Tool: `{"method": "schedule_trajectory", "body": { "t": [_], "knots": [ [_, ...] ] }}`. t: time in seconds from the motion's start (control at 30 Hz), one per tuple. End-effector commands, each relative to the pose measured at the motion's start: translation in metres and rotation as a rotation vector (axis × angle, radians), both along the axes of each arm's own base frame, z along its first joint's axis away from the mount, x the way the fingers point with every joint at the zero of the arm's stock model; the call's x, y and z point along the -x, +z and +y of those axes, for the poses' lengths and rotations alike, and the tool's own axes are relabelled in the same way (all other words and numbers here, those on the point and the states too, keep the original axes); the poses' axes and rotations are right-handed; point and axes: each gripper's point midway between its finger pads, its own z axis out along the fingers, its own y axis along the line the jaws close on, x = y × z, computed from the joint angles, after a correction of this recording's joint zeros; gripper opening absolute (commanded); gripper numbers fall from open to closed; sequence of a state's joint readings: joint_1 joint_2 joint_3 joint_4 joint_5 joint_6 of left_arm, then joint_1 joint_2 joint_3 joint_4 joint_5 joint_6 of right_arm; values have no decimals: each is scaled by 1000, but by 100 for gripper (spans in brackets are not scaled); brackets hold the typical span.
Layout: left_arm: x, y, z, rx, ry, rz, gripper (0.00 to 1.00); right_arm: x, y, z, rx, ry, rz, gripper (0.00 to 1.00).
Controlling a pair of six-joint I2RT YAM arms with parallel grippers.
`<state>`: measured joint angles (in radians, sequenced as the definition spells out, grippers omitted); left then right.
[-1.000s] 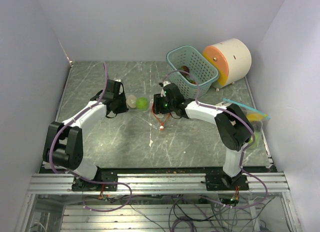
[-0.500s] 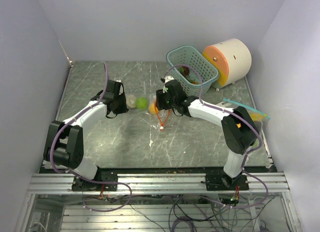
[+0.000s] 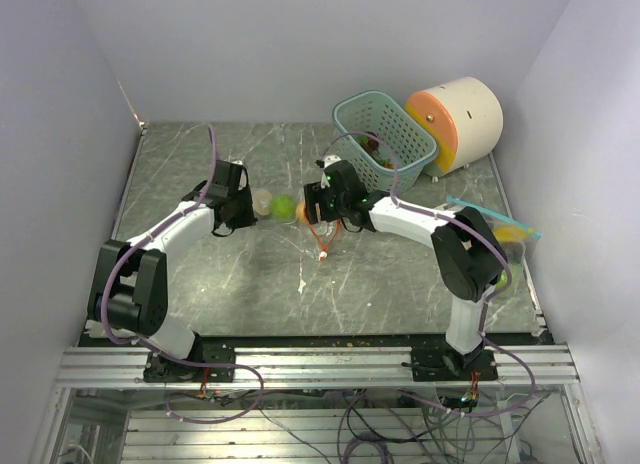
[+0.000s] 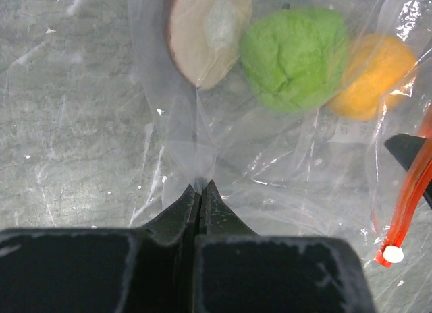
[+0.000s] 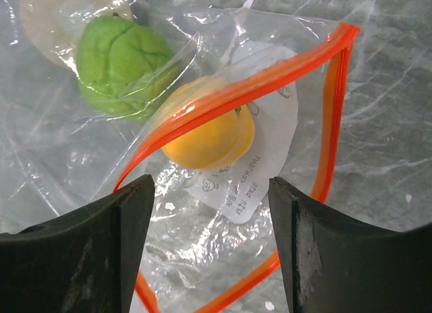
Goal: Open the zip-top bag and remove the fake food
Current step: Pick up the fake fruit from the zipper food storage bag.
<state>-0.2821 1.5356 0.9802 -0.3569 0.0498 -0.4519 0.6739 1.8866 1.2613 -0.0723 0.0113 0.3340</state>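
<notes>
A clear zip-top bag with an orange zip strip lies in the middle of the table, its mouth gaping. The fake food inside is a whitish-brown piece, a green piece and an orange fruit. My left gripper is shut on a fold of the plastic at the bag's closed end. My right gripper is open at the bag's mouth. The orange fruit sits just beyond its fingertips, with the zip strip and plastic between them. In the top view, the two grippers face each other across the bag.
A teal basket with small items leans at the back right, beside a cream cylinder with an orange face. A second zip bag with yellowish contents lies by the right wall, behind the right arm's elbow.
The right gripper's jaws have spread wider, and it has shifted slightly at the bag's mouth. The left gripper has kept its hold on the plastic.
</notes>
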Motion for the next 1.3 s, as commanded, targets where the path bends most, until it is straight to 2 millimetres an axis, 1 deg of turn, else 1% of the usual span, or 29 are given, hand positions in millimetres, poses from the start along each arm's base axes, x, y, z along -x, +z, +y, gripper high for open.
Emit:
{"method": "schedule_trajectory", "body": {
  "t": [0.0,0.07,0.2,0.23,0.3,0.33,0.43,0.57,0.67,0.77,0.83,0.93,1.0,1.03,1.1,1.13,1.2,1.27],
  "knots": [
    [4,-3,1,5,-14,16,7,-12,0,15,-24,21,-19,71],
    [4,-4,1,5,-14,17,7,-17,0,20,-27,28,-26,73],
    [5,-4,2,3,-16,17,7,-26,-5,27,-25,38,-31,73],
    [5,-3,2,2,-17,16,7,-28,-3,29,-29,42,-36,74],
    [6,-4,2,1,-18,18,7,-31,-17,32,-15,51,-19,74],
    [6,-3,2,1,-18,17,7,-32,-18,34,-15,55,-17,74],
    [6,-4,2,2,-19,18,7,-36,-30,36,2,64,-5,74],
    [6,-4,1,4,-20,21,7,-40,-39,39,-5,68,9,68],
    [6,-5,1,9,-22,27,7,-43,-35,39,-19,62,3,58],
    [6,-6,1,11,-19,29,7,-45,-23,38,-30,57,-18,46],
    [5,-7,0,14,-19,32,7,-45,-13,36,-27,53,-29,41],
    [4,-8,0,18,-18,34,7,-43,6,25,-26,35,-57,38],
    [4,-9,0,19,-16,36,7,-42,26,15,-41,15,-81,37],
    [3,-9,1,18,-15,35,7,-40,33,9,-47,10,-88,37],
    [3,-9,1,20,-14,35,7,-41,51,-5,-57,-16,-112,37],
    [3,-10,1,21,-12,36,7,-42,63,-12,-65,-27,-132,37],
    [3,-10,1,25,-14,36,7,-47,81,-29,-75,-55,-157,37],
    [2,-11,1,28,-15,39,7,-58,102,-50,-84,-91,-191,37]
  ]
}}
